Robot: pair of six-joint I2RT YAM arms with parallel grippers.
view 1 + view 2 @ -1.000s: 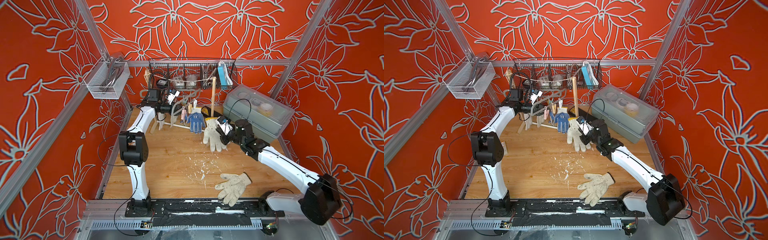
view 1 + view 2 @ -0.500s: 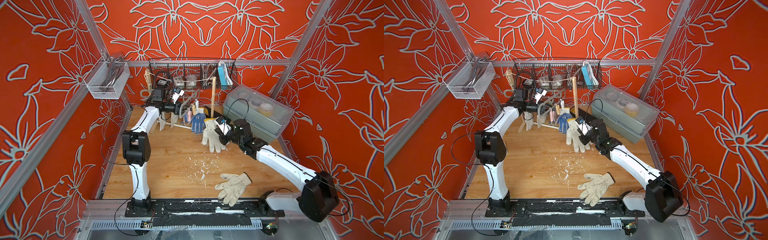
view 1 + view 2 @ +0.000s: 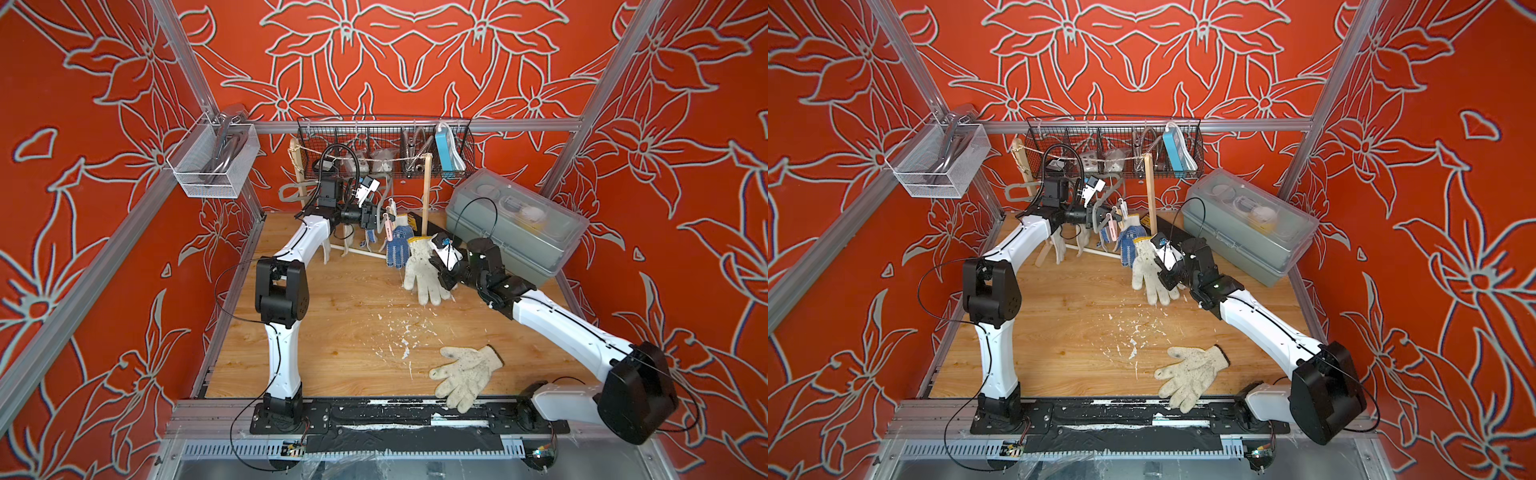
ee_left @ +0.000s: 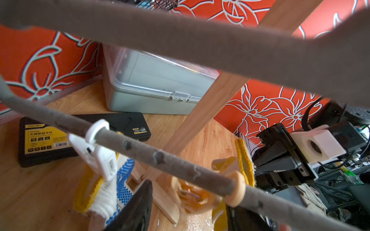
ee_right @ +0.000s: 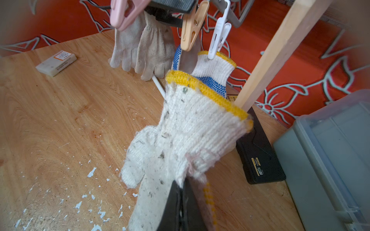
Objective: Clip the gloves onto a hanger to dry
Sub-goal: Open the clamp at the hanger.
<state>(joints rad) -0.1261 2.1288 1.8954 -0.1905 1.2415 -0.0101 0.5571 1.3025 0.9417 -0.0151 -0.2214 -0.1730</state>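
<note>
At the rear of the table point(image 3: 332, 332), on the grey hanger point(image 4: 140, 150), the jaws of the left gripper point(image 4: 188, 195) are set apart astride a peach clip point(image 4: 197, 199); contact cannot be told. A soiled off-white glove point(image 5: 190, 130), yellow-edged cuff uppermost, palm hidden, is clamped in the closed right gripper point(image 5: 180, 192) beside a clipped blue-dotted glove point(image 5: 212, 80). Black case point(image 4: 50, 140): yellow label, Chinese characters, barcode.

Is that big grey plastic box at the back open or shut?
Shut. The clear lid lies flat on the grey box, and the front latch is down over the rim.
</note>
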